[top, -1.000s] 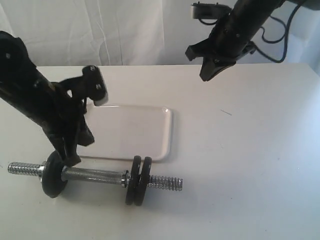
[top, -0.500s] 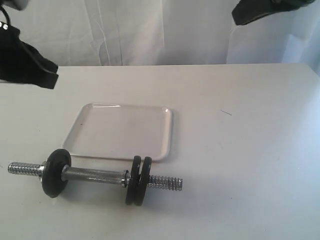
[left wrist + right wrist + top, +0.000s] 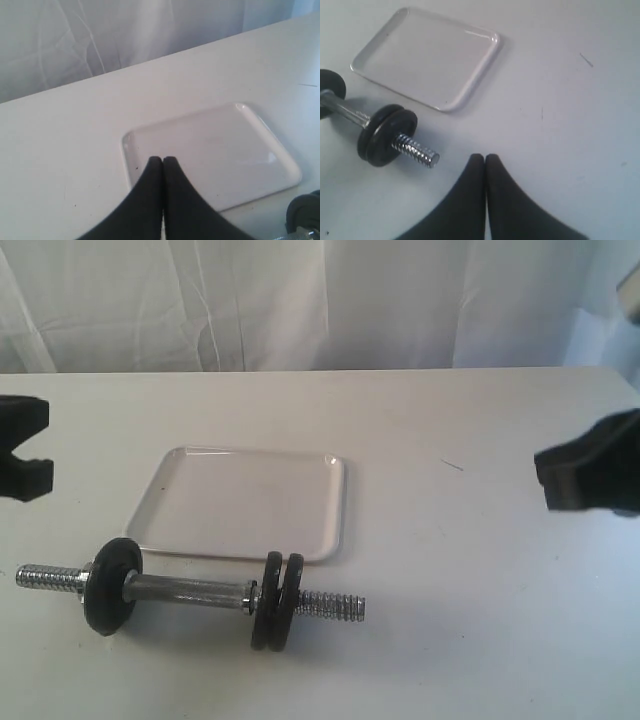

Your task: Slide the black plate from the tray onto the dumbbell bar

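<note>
The dumbbell bar (image 3: 190, 591) lies on the table in front of the white tray (image 3: 250, 502), which holds nothing. The black plate (image 3: 110, 585) sits on the bar's left part, inside the threaded end (image 3: 48, 578). Two near-identical black discs (image 3: 278, 600) stand together on the right part. My left gripper (image 3: 163, 159) is shut and holds nothing, hovering high to the left of the tray. My right gripper (image 3: 485, 156) is shut and holds nothing, over bare table to the right of the bar's threaded tip (image 3: 415, 149). The plate's edge (image 3: 330, 87) shows there too.
A black part of the left arm (image 3: 20, 460) juts in at the left edge of the exterior view, and one of the right arm (image 3: 590, 475) at the right edge. White curtains hang behind the table. A small dark mark (image 3: 452, 465) lies right of the tray.
The left gripper has left the black plate and drawn away to the left; the right arm has gone from the upper right to the right edge. Plate and bar have not moved.
</note>
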Robot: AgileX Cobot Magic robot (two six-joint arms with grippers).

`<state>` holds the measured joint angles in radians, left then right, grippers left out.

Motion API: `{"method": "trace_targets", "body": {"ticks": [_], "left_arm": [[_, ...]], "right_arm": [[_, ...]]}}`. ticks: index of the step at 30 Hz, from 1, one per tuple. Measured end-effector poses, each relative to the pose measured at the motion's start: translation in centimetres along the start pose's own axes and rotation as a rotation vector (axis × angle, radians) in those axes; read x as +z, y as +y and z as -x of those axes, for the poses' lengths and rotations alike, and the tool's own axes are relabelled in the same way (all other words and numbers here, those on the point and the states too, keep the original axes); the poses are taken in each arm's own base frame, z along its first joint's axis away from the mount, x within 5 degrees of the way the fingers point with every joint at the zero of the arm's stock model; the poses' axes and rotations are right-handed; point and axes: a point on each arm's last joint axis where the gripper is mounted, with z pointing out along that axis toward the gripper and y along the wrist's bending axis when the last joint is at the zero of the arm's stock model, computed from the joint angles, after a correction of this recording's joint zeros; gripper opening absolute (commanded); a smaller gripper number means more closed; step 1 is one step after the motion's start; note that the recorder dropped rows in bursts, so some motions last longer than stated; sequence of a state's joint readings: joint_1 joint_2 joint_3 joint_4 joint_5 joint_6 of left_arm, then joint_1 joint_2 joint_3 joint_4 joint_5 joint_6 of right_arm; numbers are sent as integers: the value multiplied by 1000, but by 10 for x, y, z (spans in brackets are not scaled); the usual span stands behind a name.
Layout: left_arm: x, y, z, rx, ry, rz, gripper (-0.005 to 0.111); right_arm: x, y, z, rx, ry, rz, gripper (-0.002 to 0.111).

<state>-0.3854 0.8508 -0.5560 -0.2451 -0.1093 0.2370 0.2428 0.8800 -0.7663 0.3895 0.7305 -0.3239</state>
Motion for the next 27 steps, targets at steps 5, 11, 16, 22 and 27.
{"method": "trace_targets", "body": {"ticks": [5, 11, 16, 22, 27], "left_arm": [[-2, -1, -14, 22, 28, -1, 0], [-2, -1, -14, 27, 29, -2, 0], [-2, -1, -15, 29, 30, -2, 0], [-8, 1, -30, 80, 18, 27, 0], [-32, 6, -47, 83, -18, 78, 0]], "right_arm": [[7, 0, -29, 33, 78, 8, 0], [8, 0, -35, 42, 122, 19, 0], [8, 0, -35, 42, 122, 19, 0], [8, 0, -35, 42, 122, 19, 0], [8, 0, -35, 42, 122, 19, 0]]}}
